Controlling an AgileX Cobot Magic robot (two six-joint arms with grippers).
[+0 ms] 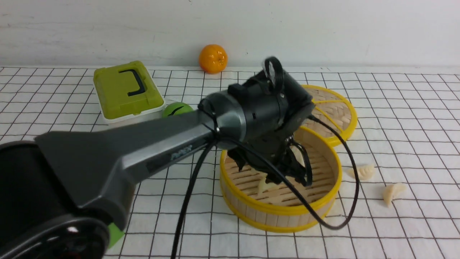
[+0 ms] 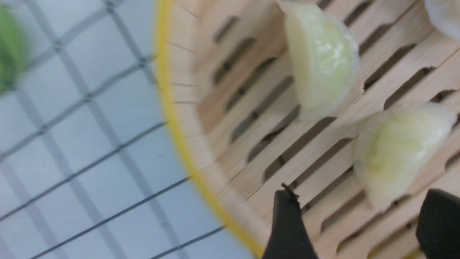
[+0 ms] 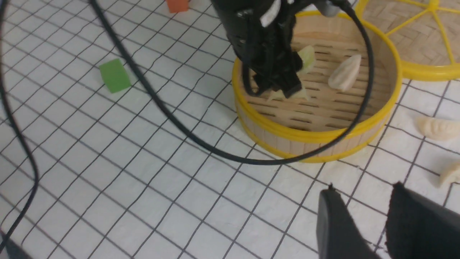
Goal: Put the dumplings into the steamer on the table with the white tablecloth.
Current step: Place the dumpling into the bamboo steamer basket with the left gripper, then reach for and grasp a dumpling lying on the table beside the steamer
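Small cream-to-pale-green pleated toy dumplings (image 3: 345,73): three lie in the round bamboo steamer (image 1: 280,216) with yellow rims, one directly ahead of the left tool (image 2: 359,223). Two lie on the white grid-lined tablecloth (image 1: 413,223), just beyond the right tool (image 3: 373,219). They are probably light, smooth and slightly yielding, best pinched across the plump belly. The left tool is spread wide and empty inside the steamer; the right is narrowly parted and holds nothing.

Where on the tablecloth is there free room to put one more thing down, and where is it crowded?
Free: the cloth right of the lid, behind the two loose dumplings; also the strip in front of the steamer. Crowded: inside the steamer, where the left gripper hangs, and around the green box and ball.
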